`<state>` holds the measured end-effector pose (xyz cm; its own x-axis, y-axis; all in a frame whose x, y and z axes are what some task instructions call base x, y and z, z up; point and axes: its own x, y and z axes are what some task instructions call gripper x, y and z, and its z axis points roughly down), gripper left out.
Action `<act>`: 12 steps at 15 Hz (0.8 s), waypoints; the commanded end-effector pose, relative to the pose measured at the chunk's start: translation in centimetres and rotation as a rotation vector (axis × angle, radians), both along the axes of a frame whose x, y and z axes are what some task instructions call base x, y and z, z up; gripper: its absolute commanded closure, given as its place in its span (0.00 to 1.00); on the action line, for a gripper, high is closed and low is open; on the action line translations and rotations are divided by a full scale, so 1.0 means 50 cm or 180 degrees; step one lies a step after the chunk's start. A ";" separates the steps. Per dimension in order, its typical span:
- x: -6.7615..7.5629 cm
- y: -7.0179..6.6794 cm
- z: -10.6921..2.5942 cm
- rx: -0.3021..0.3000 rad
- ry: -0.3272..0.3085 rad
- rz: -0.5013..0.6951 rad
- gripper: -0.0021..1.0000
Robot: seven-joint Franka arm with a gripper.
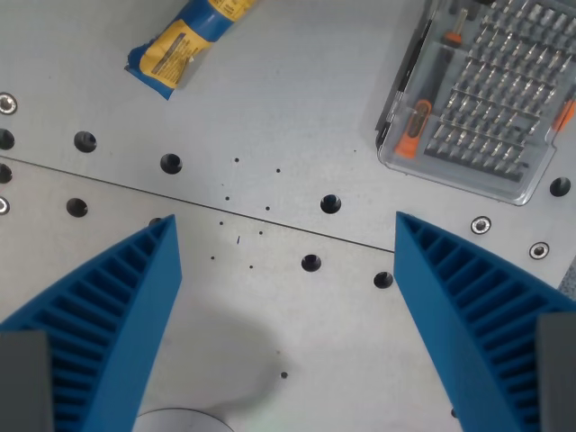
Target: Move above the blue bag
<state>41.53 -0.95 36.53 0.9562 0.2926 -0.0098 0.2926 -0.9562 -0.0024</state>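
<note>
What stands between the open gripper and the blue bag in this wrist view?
Nothing visible. Bare metal table lies between the gripper and the blue bag at upper left. The clear bit case sits off at upper right, out of the way.

We see even, fairly bright, diffuse light across the pale grey perforated metal table [297, 99]. A soft, blurred shadow pools near the bottom centre. The clear plastic case of silver screwdriver bits [481, 94] catches small glints. The ribbed blue gripper fingers [108, 315] look slightly soft, being close to the lens.
</note>
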 end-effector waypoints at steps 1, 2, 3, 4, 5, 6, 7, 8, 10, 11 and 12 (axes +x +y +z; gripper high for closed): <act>0.002 0.002 -0.003 -0.0007 -0.0039 -0.0184 0.00; 0.003 0.003 -0.007 -0.0009 -0.0050 -0.0235 0.00; 0.004 0.004 -0.011 -0.0009 -0.0064 -0.0284 0.00; 0.006 0.006 -0.015 -0.0009 -0.0080 -0.0341 0.00; 0.007 0.008 -0.021 -0.0012 -0.0097 -0.0411 0.00; 0.010 0.009 -0.027 -0.0015 -0.0116 -0.0482 0.00; 0.012 0.012 -0.035 -0.0015 -0.0131 -0.0547 0.00; 0.014 0.014 -0.042 -0.0015 -0.0145 -0.0623 0.00; 0.019 0.020 -0.059 -0.0009 -0.0180 -0.0762 0.00; 0.021 0.023 -0.068 -0.0004 -0.0208 -0.0847 0.00; 0.023 0.025 -0.078 -0.0003 -0.0220 -0.0934 0.00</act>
<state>43.09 -0.12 33.10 0.9847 0.1719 -0.0274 0.1717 -0.9851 -0.0080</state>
